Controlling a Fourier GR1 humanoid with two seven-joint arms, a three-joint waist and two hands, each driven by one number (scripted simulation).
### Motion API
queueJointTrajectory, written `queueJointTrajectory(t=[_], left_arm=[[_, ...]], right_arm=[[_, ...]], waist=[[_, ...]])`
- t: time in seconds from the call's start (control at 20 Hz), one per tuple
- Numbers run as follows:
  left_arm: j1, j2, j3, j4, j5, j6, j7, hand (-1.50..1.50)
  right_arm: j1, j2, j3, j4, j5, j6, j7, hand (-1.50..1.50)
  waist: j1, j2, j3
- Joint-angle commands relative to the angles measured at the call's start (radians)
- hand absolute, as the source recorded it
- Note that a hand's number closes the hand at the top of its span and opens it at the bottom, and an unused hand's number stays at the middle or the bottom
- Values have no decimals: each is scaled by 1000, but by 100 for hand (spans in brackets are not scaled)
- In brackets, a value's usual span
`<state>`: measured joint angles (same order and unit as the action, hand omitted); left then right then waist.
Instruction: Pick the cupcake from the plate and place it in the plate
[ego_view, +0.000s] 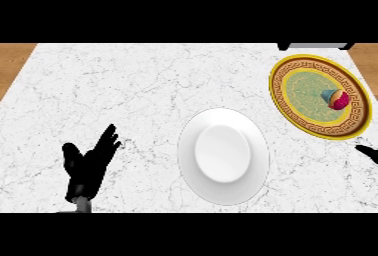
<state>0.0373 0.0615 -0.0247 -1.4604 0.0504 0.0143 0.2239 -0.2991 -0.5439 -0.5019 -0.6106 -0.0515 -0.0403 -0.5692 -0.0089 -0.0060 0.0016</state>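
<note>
A cupcake (336, 98) with a teal wrapper and pink-red top lies tipped on its side on the ornate plate (295, 95), which has a yellow and gold patterned rim, at the far right. A plain white plate (224, 190) sits in the middle of the marble counter, holding nothing. My left hand (88, 162) rests open at the lower left, fingers straight and pointing up, well away from both plates. Only a black tip of my right hand (367, 152) shows at the right edge, just below the ornate plate.
The white marble counter (111, 85) ends in a wooden strip (13, 62) at the far left. A dark object with a light body (316, 46) stands at the back right, behind the ornate plate.
</note>
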Motion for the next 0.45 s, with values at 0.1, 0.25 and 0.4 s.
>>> queueJointTrajectory(t=[0.1, 0.25, 0.4], left_arm=[[-53, -2, 12, -4, 4, 10, 59, 0], [18, -1, 14, 13, 15, -16, 8, 0], [-59, -34, 0, 91, -19, 16, -11, 0]], right_arm=[[185, 85, 61, -275, -1, -49, 84, -150], [293, 108, 81, -477, -11, -54, 197, -150], [372, 125, 67, -520, -15, -47, 172, -150]], waist=[[0, 3, -3], [0, 3, -3], [1, 5, -2]])
